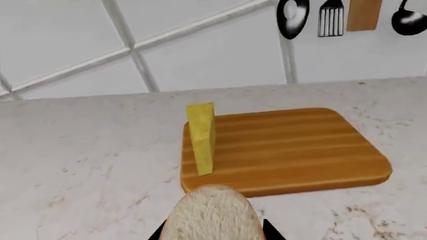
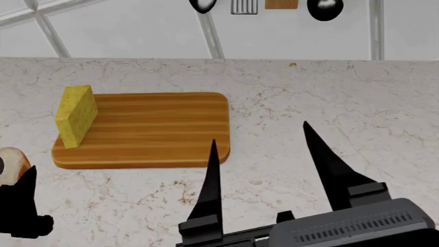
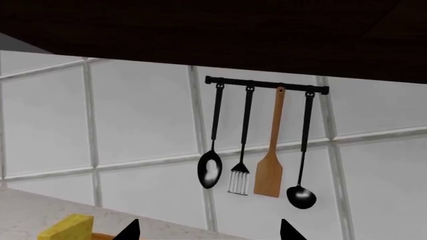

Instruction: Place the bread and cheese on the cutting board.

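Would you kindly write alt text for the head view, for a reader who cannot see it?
A yellow cheese wedge stands on the left end of a wooden cutting board on a marble counter. The open right gripper hovers near the board, and the left gripper holds bread at the left edge.

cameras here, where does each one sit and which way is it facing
Head view: high on the robot, looking down over the counter at the cutting board with the cheese; the open right tool shows, and the left tool at the edge.
Left wrist view: behind the left tool, facing the board across the held bread.
Right wrist view: facing the wall's hanging utensils; fingertips show.
All three see the cheese.
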